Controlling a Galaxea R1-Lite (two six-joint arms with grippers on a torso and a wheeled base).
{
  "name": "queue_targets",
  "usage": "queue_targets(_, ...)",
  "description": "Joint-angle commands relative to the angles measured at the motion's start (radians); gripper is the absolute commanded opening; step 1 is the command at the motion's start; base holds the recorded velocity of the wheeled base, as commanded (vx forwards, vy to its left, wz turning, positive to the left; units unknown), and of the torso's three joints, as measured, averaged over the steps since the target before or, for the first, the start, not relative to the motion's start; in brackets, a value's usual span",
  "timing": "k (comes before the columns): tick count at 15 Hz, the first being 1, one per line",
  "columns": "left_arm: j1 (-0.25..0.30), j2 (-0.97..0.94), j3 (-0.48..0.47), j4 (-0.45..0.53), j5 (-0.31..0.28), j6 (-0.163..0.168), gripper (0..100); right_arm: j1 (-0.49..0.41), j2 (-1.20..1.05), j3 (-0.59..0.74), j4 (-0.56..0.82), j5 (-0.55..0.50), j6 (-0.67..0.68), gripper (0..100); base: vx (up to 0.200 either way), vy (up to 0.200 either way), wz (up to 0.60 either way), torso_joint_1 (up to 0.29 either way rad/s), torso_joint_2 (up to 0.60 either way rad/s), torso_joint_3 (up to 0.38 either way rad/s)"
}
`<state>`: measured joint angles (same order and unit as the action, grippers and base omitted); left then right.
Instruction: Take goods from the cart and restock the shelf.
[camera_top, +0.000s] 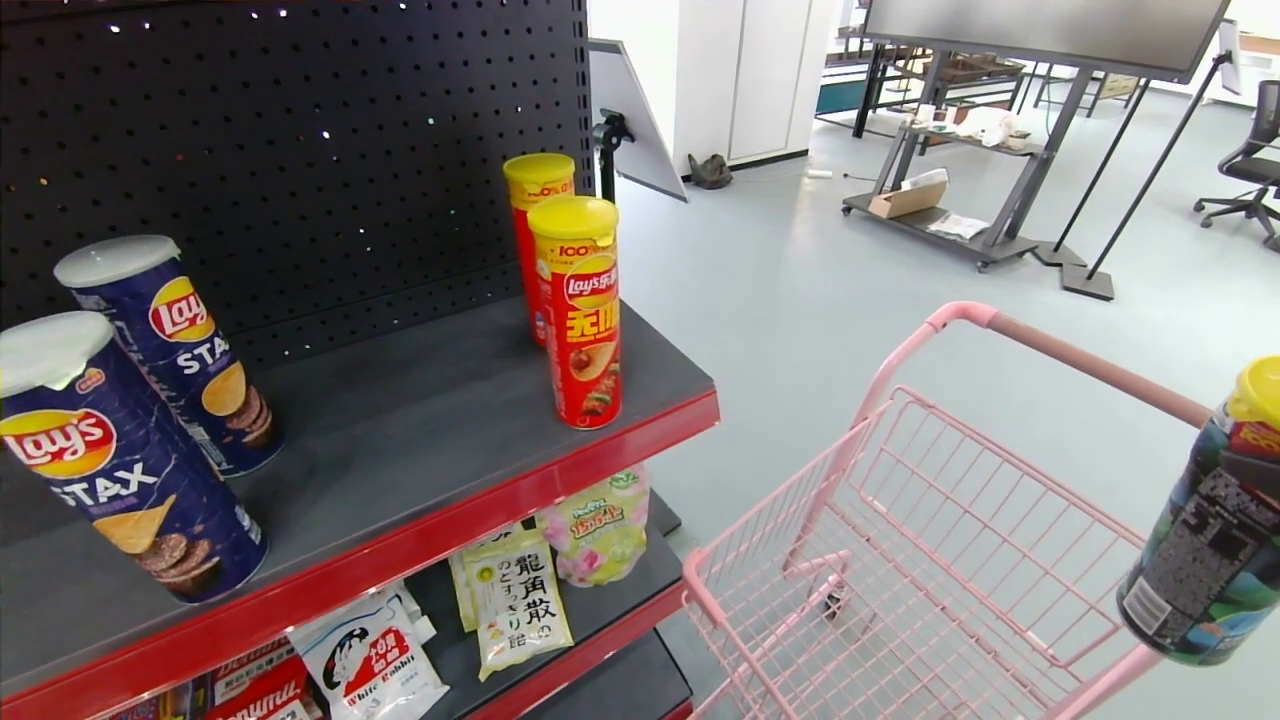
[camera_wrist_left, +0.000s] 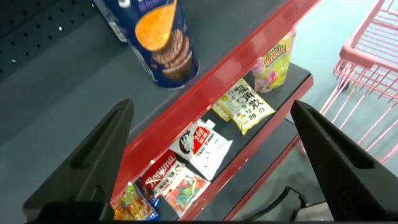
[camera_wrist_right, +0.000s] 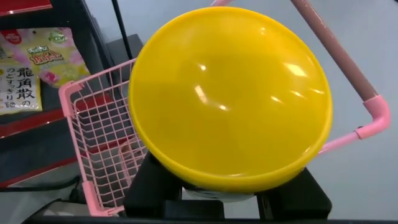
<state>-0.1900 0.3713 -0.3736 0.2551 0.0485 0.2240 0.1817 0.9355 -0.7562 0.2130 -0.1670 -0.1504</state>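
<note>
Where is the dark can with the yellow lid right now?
In the head view the can is at the far right, held in the right gripper above the pink cart's right edge, well away from the shelf.

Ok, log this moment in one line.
right gripper: shut on yellow-lidded can, above pink cart | left gripper: open, by shelf | shelf: two blue cans, two red cans

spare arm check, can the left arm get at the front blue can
Probably yes: the left gripper is open over the shelf edge, with the blue can close ahead and nothing between.
</note>
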Motion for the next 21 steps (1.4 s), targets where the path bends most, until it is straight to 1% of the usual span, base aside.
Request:
queue_targets(1,0.000,0.000,-0.004,0.000,0.001,0.000,100,-0.001,-0.007,0.001,0.000,0.000,-0.001,0,0.000,0.000,0.00,0.163,-0.39,-0.227)
queue_targets(14,0.000,0.001,-0.018,0.000,0.002,-0.002,100,0.001,-0.006,0.008,-0.003,0.003,-0.001,0,0.000,0.000,0.00,0.157,-0.37,-0.209)
queue_targets(16,0.000,0.005,-0.018,0.000,0.002,-0.003,100,0.001,-0.007,0.009,-0.001,0.001,-0.001,0,0.000,0.000,0.00,0.023,-0.08,-0.033)
queue_targets(21,0.000,0.009,-0.039,0.001,0.008,-0.002,100,-0.001,-0.018,0.038,-0.003,0.000,-0.001,0,0.000,0.000,0.60,0.006,0.00,-0.003)
